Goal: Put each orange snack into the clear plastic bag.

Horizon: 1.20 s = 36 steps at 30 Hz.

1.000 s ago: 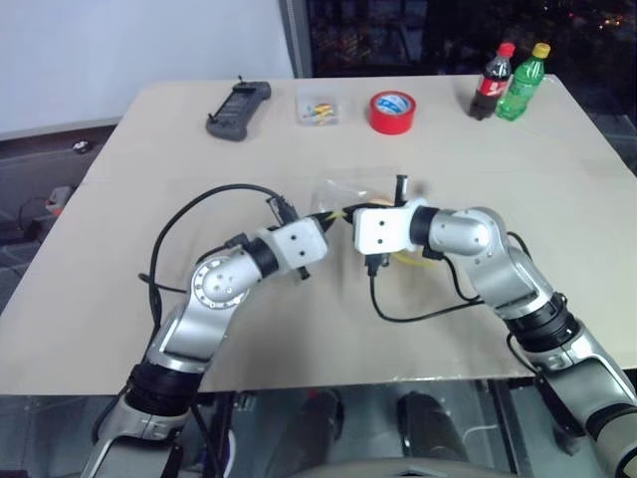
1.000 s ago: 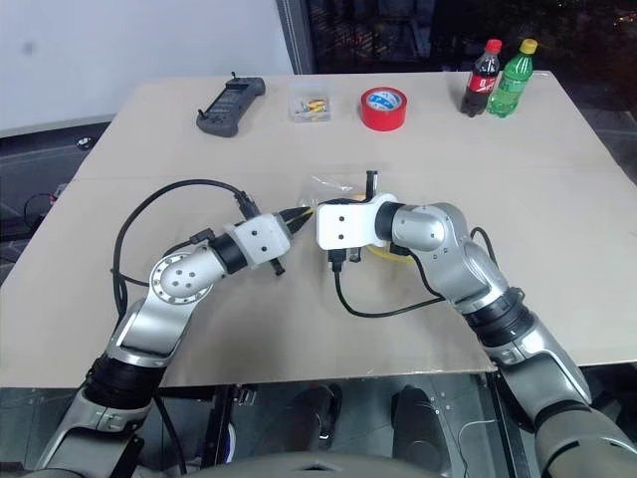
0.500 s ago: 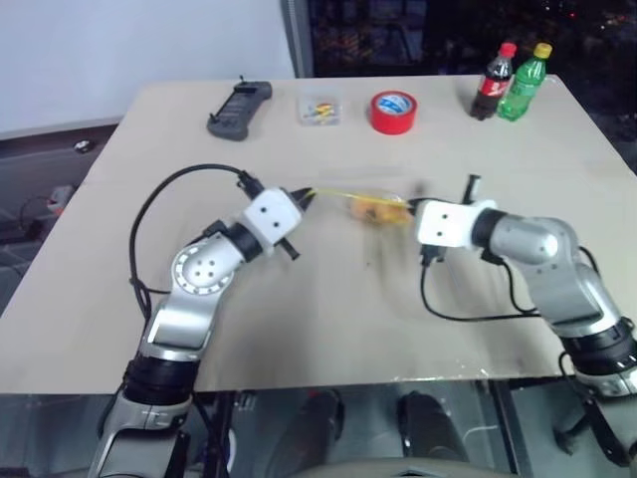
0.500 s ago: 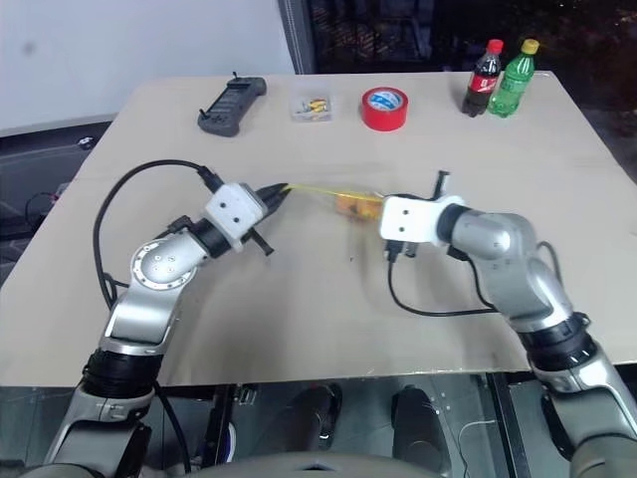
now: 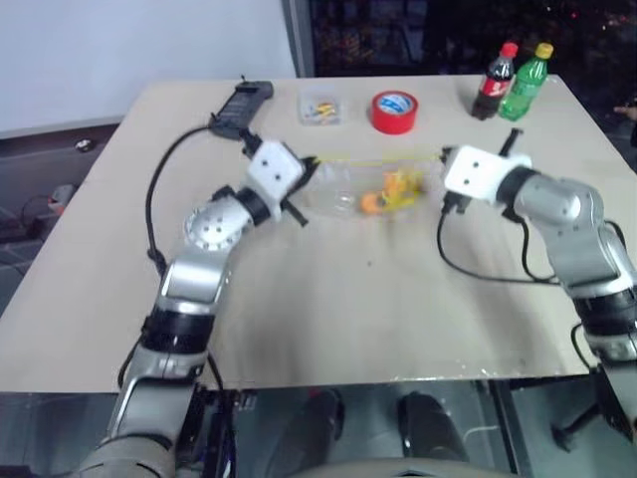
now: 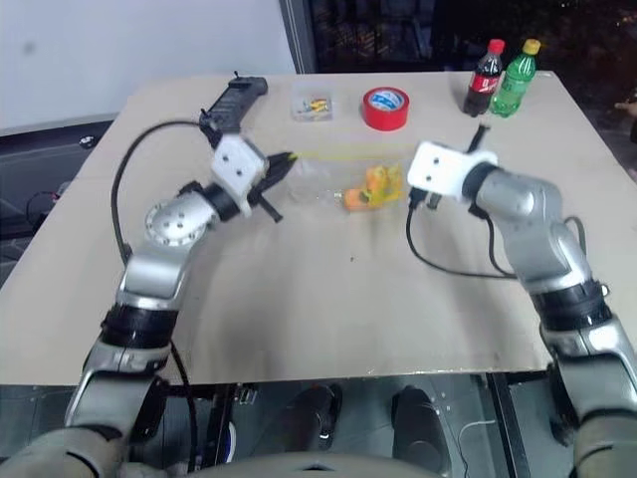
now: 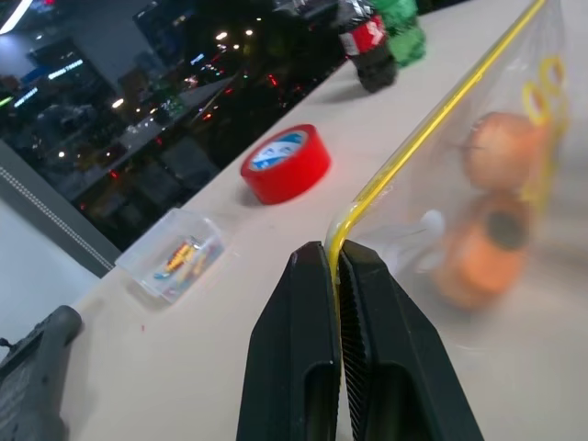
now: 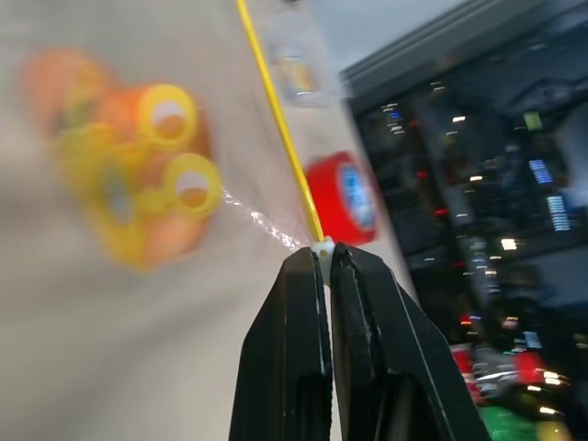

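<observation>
Two orange snacks [image 5: 383, 196] sit inside the clear plastic bag [image 5: 370, 186], which hangs stretched above the table [image 5: 328, 309] between both arms. Its yellow seal strip [image 5: 378, 160] runs level from the left gripper [image 7: 334, 260], pinched shut on one end, to the right gripper [image 8: 322, 253], pinched shut on the other.

Clear plastic bag [image 5: 373, 184] stretched between left claw [image 5: 311, 164] and right claw [image 5: 441, 164], above tabletop [image 5: 328, 299]; orange snacks [image 5: 383, 199] inside. Tape roll [image 5: 392, 111] behind.
</observation>
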Each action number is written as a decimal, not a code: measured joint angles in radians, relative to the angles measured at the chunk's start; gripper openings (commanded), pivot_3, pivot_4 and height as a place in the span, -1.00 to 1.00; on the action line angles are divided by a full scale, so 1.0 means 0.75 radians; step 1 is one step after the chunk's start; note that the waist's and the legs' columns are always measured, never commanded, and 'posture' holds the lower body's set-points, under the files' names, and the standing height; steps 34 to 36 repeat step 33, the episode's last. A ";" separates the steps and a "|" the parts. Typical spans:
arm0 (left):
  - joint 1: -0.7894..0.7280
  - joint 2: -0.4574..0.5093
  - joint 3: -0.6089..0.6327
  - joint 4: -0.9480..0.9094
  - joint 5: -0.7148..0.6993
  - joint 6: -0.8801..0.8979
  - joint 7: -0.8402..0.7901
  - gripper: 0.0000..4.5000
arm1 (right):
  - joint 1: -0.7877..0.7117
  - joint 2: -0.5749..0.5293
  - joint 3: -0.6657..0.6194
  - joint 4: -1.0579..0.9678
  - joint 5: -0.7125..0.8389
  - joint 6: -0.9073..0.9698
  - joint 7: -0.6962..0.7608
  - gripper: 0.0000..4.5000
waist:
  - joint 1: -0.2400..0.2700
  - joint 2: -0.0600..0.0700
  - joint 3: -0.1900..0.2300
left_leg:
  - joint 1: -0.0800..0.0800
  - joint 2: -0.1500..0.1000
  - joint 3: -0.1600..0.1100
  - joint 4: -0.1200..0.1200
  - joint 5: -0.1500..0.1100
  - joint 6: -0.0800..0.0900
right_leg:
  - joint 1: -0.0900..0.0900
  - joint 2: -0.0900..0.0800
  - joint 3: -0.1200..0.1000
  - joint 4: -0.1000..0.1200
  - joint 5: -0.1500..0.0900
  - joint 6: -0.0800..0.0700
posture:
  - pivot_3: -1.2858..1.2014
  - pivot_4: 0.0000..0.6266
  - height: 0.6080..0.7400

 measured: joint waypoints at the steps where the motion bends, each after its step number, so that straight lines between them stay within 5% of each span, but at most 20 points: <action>1: -0.019 0.001 0.007 0.001 -0.003 -0.001 0.004 -1.00 | -0.019 -0.001 0.000 0.005 0.000 -0.002 -0.008 -0.98 | -0.001 0.000 0.000 | 0.000 0.000 -0.001 -0.001 0.000 0.000 | 0.000 0.000 0.001 -0.001 0.000 0.000 | 0.03 -0.52 1.00; 4: 0.004 0.070 0.001 0.001 0.007 -0.139 -0.036 -1.00 | 0.012 -0.021 -0.038 -0.045 0.089 -0.005 0.010 -0.98 | -0.009 0.000 0.000 | 0.000 0.001 0.000 -0.007 0.000 0.000 | -0.002 -0.001 0.004 -0.006 0.000 0.000 | 0.03 -0.52 1.00; 11: 0.474 0.173 -0.045 -0.273 0.016 -0.357 -0.164 -1.00 | 0.549 -0.111 -0.163 -0.458 0.229 0.019 0.076 -0.98 | -0.001 0.001 0.000 | 0.000 0.001 0.002 -0.012 -0.002 0.003 | -0.003 -0.001 0.007 -0.010 0.000 0.000 | 0.03 -0.52 1.00; 12: 0.514 0.173 -0.054 -0.288 0.015 -0.357 -0.179 -1.00 | 0.593 -0.111 -0.163 -0.480 0.230 0.032 0.077 -0.84 | 0.000 0.001 0.000 | 0.001 0.001 0.003 -0.011 -0.002 0.003 | -0.003 -0.002 0.007 -0.007 0.000 0.000 | 0.03 -0.52 1.00; 14: 0.629 0.187 -0.076 -0.325 0.015 -0.341 -0.211 -0.68 | 0.725 -0.116 -0.168 -0.513 0.214 0.042 0.071 -0.57 | 0.004 0.001 -0.001 | 0.004 0.001 0.002 -0.010 -0.005 0.009 | 0.000 -0.001 0.006 -0.004 0.000 0.000 | 0.03 -0.52 1.00; 21: 0.766 0.234 -0.029 -0.398 -0.209 -0.102 -0.359 0.74 | 0.910 -0.122 -0.247 -0.490 0.295 0.094 0.114 0.97 | 0.004 0.002 0.000 | 0.006 0.002 0.001 0.000 -0.005 0.009 | 0.004 0.000 0.005 0.000 -0.001 0.000 | 0.03 -0.52 1.00; 22: 0.790 0.259 0.009 -0.416 -0.270 -0.060 -0.393 0.98 | 0.946 -0.122 -0.290 -0.489 0.340 0.098 0.132 1.00 | 0.004 0.002 0.000 | 0.006 0.002 0.001 0.000 -0.005 0.009 | 0.004 0.000 0.004 0.000 -0.001 0.000 | 0.03 -0.52 1.00; 31: 1.124 0.487 0.525 -0.472 -0.698 0.211 -0.645 1.00 | 1.340 -0.134 -0.878 -0.591 0.894 0.300 0.383 1.00 | 0.004 0.004 -0.001 | 0.005 0.004 0.001 -0.003 -0.006 0.010 | 0.004 0.000 0.004 -0.003 -0.001 0.000 | 0.03 -0.52 1.00; 36: 1.153 0.518 0.601 -0.478 -0.732 0.227 -0.683 1.00 | 1.368 -0.154 -0.946 -0.664 0.962 0.340 0.402 1.00 | 0.006 0.004 -0.001 | 0.006 0.004 0.002 -0.002 -0.007 0.010 | 0.005 0.000 0.004 -0.003 -0.006 -0.002 | 0.03 -0.52 1.00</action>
